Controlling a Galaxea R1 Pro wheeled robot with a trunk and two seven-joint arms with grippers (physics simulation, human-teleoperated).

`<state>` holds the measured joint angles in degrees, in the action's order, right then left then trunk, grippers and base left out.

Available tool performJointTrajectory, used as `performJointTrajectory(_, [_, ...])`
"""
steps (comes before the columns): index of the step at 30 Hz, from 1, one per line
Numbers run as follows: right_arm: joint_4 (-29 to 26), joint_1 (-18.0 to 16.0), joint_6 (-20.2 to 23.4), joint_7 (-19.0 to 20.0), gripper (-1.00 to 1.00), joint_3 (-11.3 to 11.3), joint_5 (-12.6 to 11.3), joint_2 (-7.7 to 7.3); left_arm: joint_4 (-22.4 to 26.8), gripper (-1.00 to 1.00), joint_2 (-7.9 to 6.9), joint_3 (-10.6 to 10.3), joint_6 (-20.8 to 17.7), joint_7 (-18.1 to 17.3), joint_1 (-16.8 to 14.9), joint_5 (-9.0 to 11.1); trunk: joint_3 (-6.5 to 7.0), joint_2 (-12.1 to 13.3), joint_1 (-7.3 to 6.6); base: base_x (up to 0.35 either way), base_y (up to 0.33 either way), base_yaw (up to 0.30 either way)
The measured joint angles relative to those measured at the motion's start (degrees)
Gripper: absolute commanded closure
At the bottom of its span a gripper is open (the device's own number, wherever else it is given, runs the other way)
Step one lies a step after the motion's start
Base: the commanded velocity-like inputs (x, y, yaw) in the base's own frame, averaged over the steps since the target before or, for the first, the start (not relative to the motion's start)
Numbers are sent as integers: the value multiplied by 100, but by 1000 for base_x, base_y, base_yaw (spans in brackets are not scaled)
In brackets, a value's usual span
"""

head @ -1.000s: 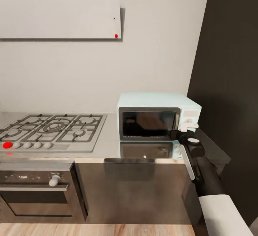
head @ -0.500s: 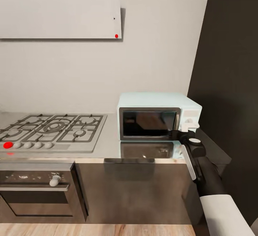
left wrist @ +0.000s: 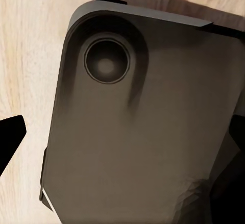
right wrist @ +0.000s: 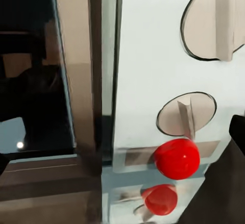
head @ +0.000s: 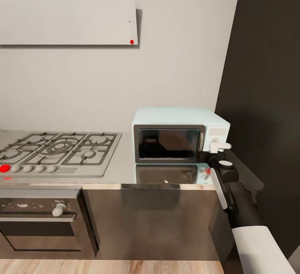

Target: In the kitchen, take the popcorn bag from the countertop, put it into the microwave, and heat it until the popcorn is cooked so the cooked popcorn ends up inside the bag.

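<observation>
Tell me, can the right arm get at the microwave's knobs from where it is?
Probably yes: the right claw is already at the microwave control panel, and the knobs and red light sit unobstructed just ahead of it.

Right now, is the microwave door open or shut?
Shut: the microwave door's dark glass sits flush in its silver frame, the right gripper at its control panel.

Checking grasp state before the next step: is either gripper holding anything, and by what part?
Nothing visibly held. The right gripper is at the microwave's knob panel, with nothing seen between its fingers. The left gripper's state cannot be told.
</observation>
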<state>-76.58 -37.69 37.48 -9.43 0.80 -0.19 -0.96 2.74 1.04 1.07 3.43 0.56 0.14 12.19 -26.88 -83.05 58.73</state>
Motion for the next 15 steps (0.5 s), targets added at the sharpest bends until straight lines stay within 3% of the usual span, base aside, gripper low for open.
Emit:
performJointTrajectory(5, [-8, -1, -2, -33, -100, 7, 47, 65, 1, -100, 0, 0, 0, 0, -2, 0, 0, 0, 0, 0, 8, 0])
performJointTrajectory(15, [0, -2, -1, -48, -100, -1, 62, 46, 1, -100, 0, 0, 0, 0, -1, 0, 0, 0, 0, 0, 118, 0])
